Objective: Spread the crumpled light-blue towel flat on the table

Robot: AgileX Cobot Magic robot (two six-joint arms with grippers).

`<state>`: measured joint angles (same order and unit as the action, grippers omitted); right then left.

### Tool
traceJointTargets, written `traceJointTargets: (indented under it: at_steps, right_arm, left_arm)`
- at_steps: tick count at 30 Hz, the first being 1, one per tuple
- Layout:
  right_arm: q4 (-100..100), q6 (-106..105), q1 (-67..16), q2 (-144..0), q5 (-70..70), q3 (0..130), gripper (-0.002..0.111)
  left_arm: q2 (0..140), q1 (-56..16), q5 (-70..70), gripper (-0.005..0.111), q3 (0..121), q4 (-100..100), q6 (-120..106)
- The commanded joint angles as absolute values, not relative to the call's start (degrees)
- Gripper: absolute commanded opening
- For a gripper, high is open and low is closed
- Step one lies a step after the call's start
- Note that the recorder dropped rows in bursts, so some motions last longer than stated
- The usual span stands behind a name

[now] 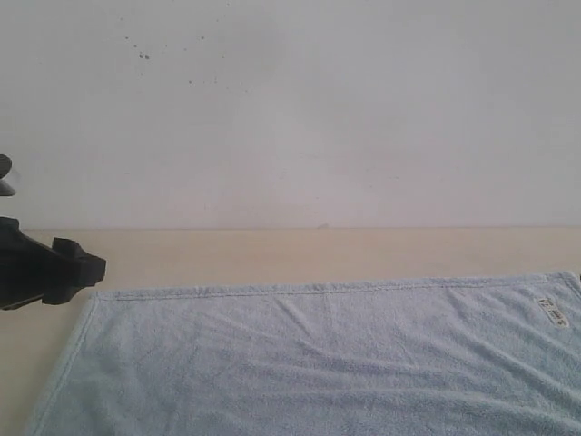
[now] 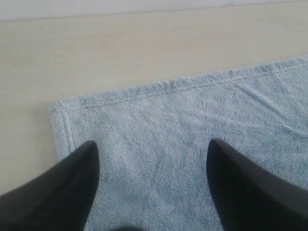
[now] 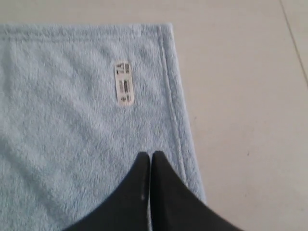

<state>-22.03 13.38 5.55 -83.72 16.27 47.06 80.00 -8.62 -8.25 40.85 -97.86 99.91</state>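
The towel (image 1: 318,363) lies nearly flat along the worktop (image 1: 272,254), long axis left to right, with the left claw (image 2: 153,143), spread wide and empty, above its far-left corner and the right claw (image 3: 150,156), pinched closed on nothing, above the labelled far-right corner.

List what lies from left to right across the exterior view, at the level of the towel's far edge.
Left end effector → light-blue towel → white label near the towel's right corner.
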Motion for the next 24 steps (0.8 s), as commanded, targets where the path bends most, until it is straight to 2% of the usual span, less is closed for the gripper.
traceJointTargets:
  at_steps: [1, 11, 24]
  right_arm:
    - [-21.9, 13.2, 5.3, -82.1, 15.8, 51.9, 0.0]
    - [-16.2, 13.3, 3.1, -70.5, 1.3, 50.0, 0.0]
    - [-16.2, 13.0, -6.3, -46.9, 2.0, 46.0, 0.0]
  left_arm:
    - [76.9, -8.5, -8.7, 0.061, 41.4, -98.5, 100.2]
    - [63.0, -8.5, -7.5, 0.061, 42.4, -98.4, 100.2]
    - [47.7, -8.5, -7.9, 0.061, 33.3, -98.4, 100.7]
